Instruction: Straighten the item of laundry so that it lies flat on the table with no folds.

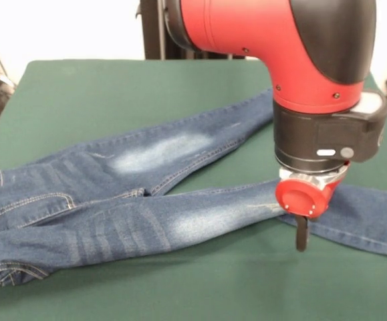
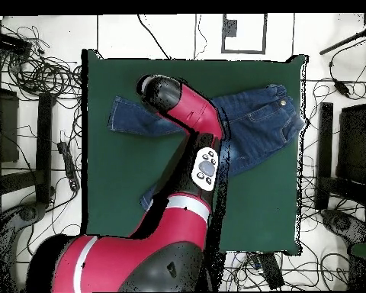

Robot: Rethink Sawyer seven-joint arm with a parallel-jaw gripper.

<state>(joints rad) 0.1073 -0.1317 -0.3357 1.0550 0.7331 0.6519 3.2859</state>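
the jeans [image 1: 146, 200] lie on the green table [image 1: 113, 87], legs spread apart in a narrow v. in the front view the waistband end sits at the left edge of the picture, bunched and wrinkled, and the two legs run off to the right: one leg slants up toward the far right, the other runs along nearer the camera and reaches the right edge. pale faded patches show on both thighs. in the overhead view the waist of the jeans [image 2: 262, 126] lies near the table's [image 2: 262, 221] top right corner, one leg stretches left across the upper part of the cloth, and the other leg runs down under the arm, its cuff showing lower left of the arm.

the gripper [image 1: 302, 234] hangs from the red and black arm [image 1: 313, 60] just off the near edge of the nearer leg, over the green cloth. a single dark finger [image 1: 302, 235] shows below the red round piece, its tip clear of the denim. whether the jaws are spread or pressed together cannot be told from either view
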